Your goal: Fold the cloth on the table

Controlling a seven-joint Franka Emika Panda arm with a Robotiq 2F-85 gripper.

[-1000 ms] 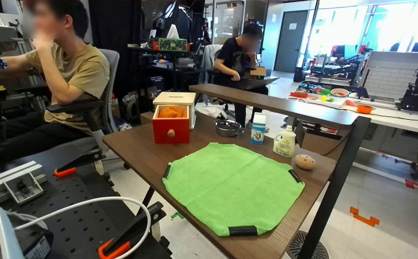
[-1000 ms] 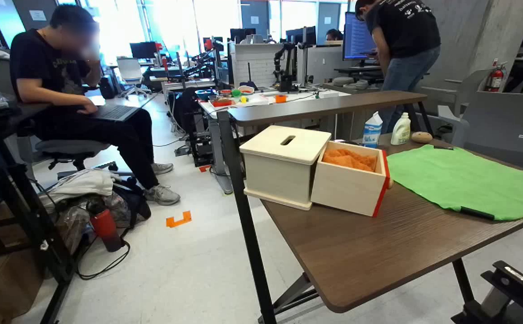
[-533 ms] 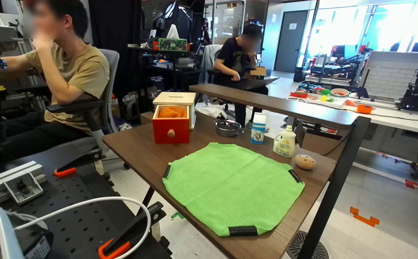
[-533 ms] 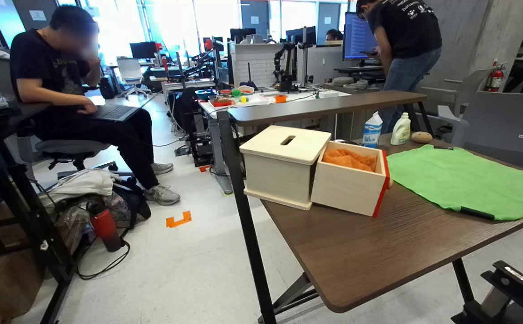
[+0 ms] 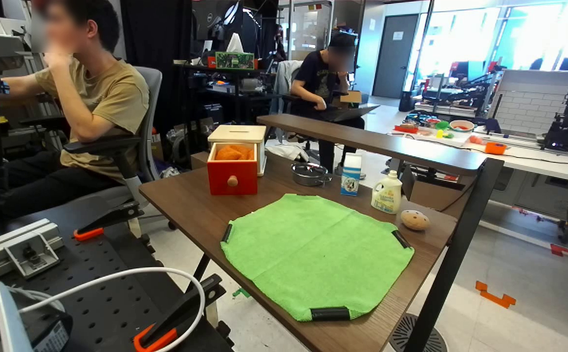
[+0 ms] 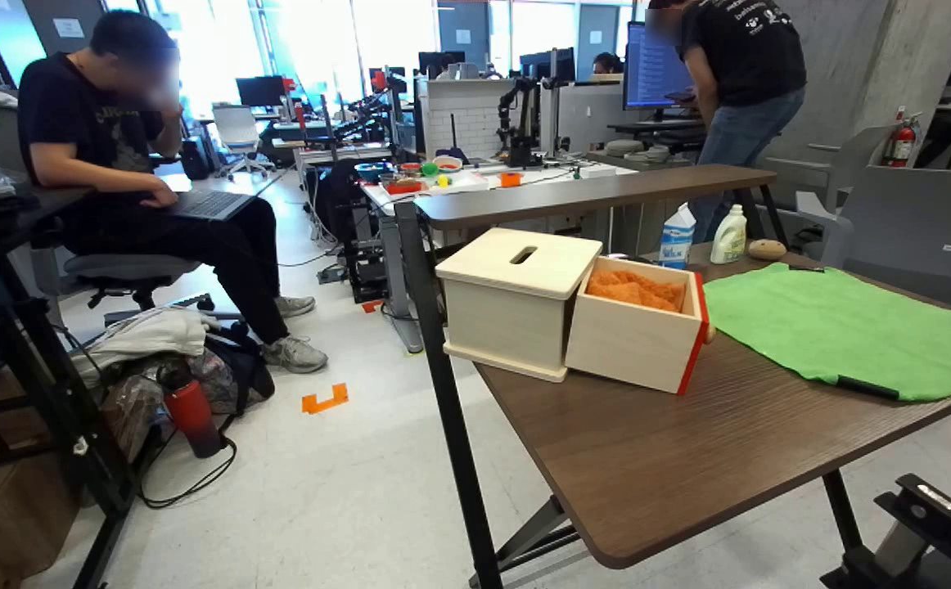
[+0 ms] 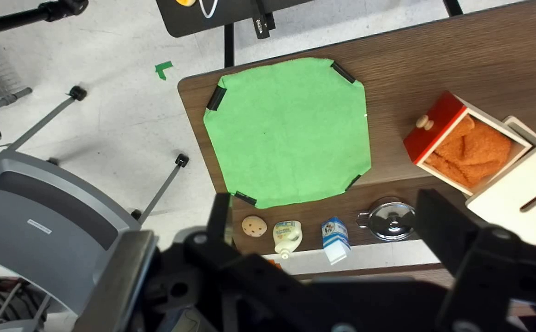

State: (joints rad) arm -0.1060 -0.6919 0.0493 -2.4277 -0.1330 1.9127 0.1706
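The green cloth (image 5: pixel 318 256) lies spread flat on the dark brown table (image 5: pixel 181 193), with black tabs at its cut corners. Both also show in the other views: the cloth (image 6: pixel 860 327) and table (image 6: pixel 631 458) in an exterior view, and the cloth (image 7: pixel 291 133) and table (image 7: pixel 415 64) from above in the wrist view. Faint crease lines cross the cloth. My gripper (image 7: pixel 325 196) is open and empty in the wrist view, its fingers wide apart. It appears well above the table and touches nothing. The gripper and arm are out of view in both exterior views.
A wooden box (image 7: pixel 519 189) with a red-fronted open drawer (image 5: pixel 232 173) holds orange fabric (image 7: pixel 473 150). A metal pot (image 7: pixel 391 220), milk carton (image 7: pixel 336 237), cream bottle (image 7: pixel 287 237) and spotted potato-like object (image 7: pixel 254 226) line one edge. A raised shelf (image 5: pixel 377 144) runs above that edge.
The cloth and the table objects have not moved. A standing person in the background has shifted slightly to the right.
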